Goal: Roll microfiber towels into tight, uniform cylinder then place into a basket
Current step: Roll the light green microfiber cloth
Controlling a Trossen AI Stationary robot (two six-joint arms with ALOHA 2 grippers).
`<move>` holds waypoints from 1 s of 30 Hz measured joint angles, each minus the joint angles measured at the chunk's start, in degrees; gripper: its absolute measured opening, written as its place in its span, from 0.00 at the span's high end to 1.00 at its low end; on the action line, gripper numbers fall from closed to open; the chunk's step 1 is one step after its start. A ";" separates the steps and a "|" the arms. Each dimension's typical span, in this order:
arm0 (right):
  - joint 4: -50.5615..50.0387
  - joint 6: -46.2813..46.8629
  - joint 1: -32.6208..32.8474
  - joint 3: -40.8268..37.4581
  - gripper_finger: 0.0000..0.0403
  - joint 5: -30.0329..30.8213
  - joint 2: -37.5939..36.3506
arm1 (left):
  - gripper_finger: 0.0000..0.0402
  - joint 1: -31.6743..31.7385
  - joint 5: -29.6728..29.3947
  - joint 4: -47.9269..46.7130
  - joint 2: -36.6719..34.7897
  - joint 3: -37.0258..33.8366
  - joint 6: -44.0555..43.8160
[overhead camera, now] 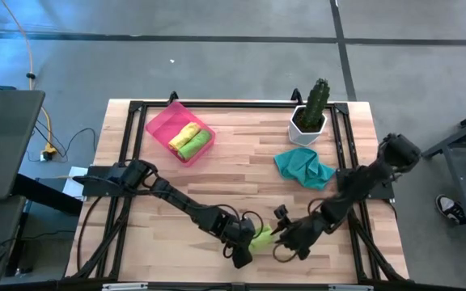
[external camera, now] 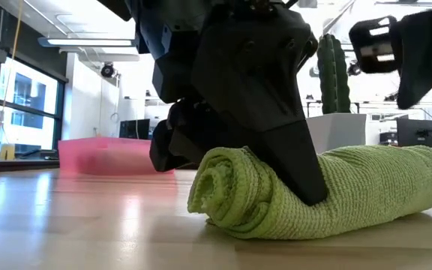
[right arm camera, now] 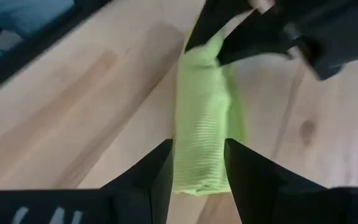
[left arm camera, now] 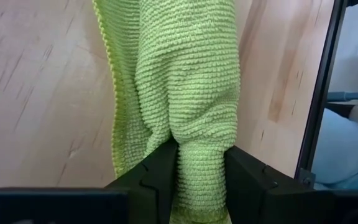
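A lime green towel (overhead camera: 262,237), rolled into a cylinder, lies on its side on the table near the front edge. My left gripper (left arm camera: 201,163) is shut on it close to its left end. My right gripper (right arm camera: 197,155) hovers open above the roll's right end (right arm camera: 199,174), with a finger to either side and touching nothing; in the low view it hangs clear above the roll (external camera: 392,45). The pink basket (overhead camera: 162,120) at the far left holds a yellow and a green rolled towel. A teal towel (overhead camera: 304,167) lies crumpled on the table at the right. My left gripper pinches the green roll between its two fingers (left arm camera: 157,171), near the roll's left end (external camera: 276,191). The fingers come slanting down from above and lie across the roll. The cloth narrows where they squeeze it (left arm camera: 201,140). The roll lies level on the table.
A white pot with a green cactus (overhead camera: 310,113) stands at the far right, just behind the teal towel. A dark metal frame (overhead camera: 136,109) runs along the table's edges. Bare wood lies in the table's middle between the basket and the grippers.
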 joint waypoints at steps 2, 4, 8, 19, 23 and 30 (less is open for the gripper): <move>0.52 0.22 0.36 0.00 0.67 0.09 2.74 | 0.74 0.12 -0.01 0.02 0.00 0.00 -0.09; 1.29 1.40 0.59 0.00 0.67 0.11 5.29 | 0.74 0.14 0.01 0.02 0.00 0.00 -0.09; 2.79 2.63 0.17 0.00 0.67 1.22 8.55 | 0.74 0.14 0.44 0.09 0.00 0.00 -0.07; 4.07 2.98 -2.02 0.00 0.67 0.74 9.06 | 0.74 0.07 1.17 0.22 0.00 -0.04 0.04; 5.27 3.13 -3.42 0.00 0.60 0.02 9.06 | 0.74 0.30 1.68 0.23 0.00 -0.03 0.05; 6.34 2.71 -5.62 0.00 0.44 -2.63 9.30 | 0.73 0.40 2.11 0.28 0.02 -0.04 0.07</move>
